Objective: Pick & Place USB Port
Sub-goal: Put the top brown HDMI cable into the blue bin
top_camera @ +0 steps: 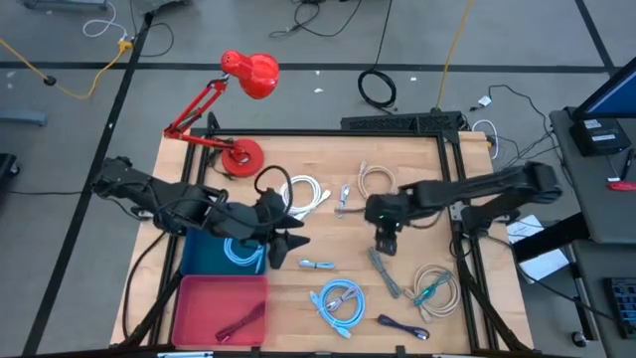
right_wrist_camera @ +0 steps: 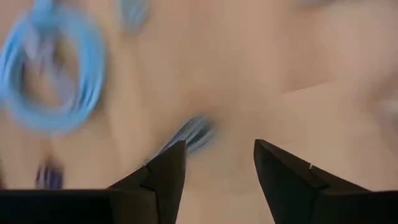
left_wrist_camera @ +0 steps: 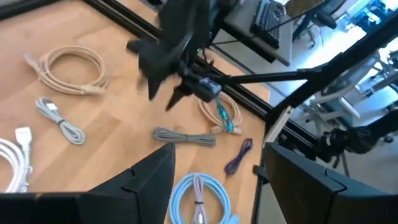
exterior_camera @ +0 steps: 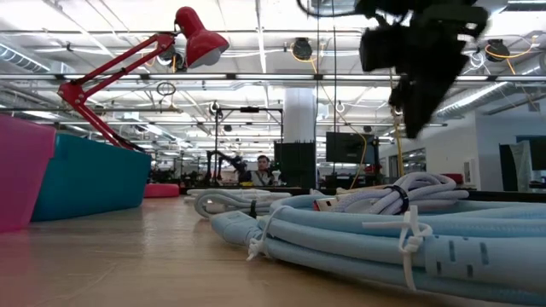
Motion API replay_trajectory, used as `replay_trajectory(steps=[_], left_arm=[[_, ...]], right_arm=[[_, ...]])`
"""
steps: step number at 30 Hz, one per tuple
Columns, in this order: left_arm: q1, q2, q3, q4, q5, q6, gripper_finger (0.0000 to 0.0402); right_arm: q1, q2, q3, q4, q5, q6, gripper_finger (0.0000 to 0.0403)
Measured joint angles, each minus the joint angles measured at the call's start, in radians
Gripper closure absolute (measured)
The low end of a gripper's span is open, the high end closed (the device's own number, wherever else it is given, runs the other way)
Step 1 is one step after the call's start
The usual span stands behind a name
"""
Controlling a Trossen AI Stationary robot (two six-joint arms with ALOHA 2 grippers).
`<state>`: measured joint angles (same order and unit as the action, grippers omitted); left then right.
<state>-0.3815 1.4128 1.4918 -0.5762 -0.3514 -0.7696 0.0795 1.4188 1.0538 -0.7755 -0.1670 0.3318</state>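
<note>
Noting right hand (top_camera: 386,242) hanging low over the middle of the wooden desk (top_camera: 298,159), directly above one end of the grey cable bundle (top_camera: 384,270), the task's likely piece, which is lying flat on the bare wood between the blue cable coil (top_camera: 338,300) and the beige coil with a green plug (top_camera: 434,288). Seeing its fingers (right_wrist_camera: 165,177) standing apart in the right wrist view, with the blurred grey bundle showing just beyond the gap, not touching either finger; gripping nothing. Logging left hand (top_camera: 293,249) reaching out past the teal bin (top_camera: 199,254), pointing toward the right hand, fingers spread wide and carrying nothing. Finding a light blue cable (top_camera: 243,254) sitting inside the teal bin, and a dark cable (top_camera: 238,320) lying in the red bin (top_camera: 194,303) just beside it at the desk's near edge. Recording the rest scattered on the wood: white cables (top_camera: 306,192) near the left arm's wrist, a beige loop (top_camera: 376,179) toward the far side, a small light blue cable (top_camera: 316,265) just ahead of the left hand, and a purple cable (top_camera: 402,326) near the front edge. Marking a red desk lamp (top_camera: 248,72) standing at the far left corner, its head leaning out beyond the desk.
</note>
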Motion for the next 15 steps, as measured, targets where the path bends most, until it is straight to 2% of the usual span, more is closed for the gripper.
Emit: replay_trajectory(steps=[2, 5, 8, 11, 13, 15], left_arm=[[-0.011, 0.0, 0.0, 0.0, 0.002, 0.004, 0.0153], [-0.032, 0.0, 0.0, -0.006, -0.014, 0.005, 0.0153], [-0.061, 0.0, 0.0, -0.005, -0.051, 0.004, 0.0153], [-0.081, 0.0, 0.0, -0.006, -0.075, 0.015, 0.0153], [-0.086, 0.0, 0.0, -0.008, -0.086, 0.017, 0.0153], [-0.086, 0.0, 0.0, -0.024, -0.096, 0.016, 0.0153]], right_arm=[[0.016, 0.06, 0.014, -0.052, -0.042, -0.084, 0.0229], [0.039, 0.116, 0.04, -0.128, -0.027, -0.173, 0.0234], [0.053, 0.117, 0.046, -0.13, 0.049, -0.219, 0.0236], [0.045, 0.096, 0.047, -0.121, 0.182, -0.279, 0.0237], [0.008, 0.078, 0.047, -0.098, 0.27, -0.31, 0.0237], [-0.061, 0.069, 0.047, -0.079, 0.307, -0.348, 0.0237]])
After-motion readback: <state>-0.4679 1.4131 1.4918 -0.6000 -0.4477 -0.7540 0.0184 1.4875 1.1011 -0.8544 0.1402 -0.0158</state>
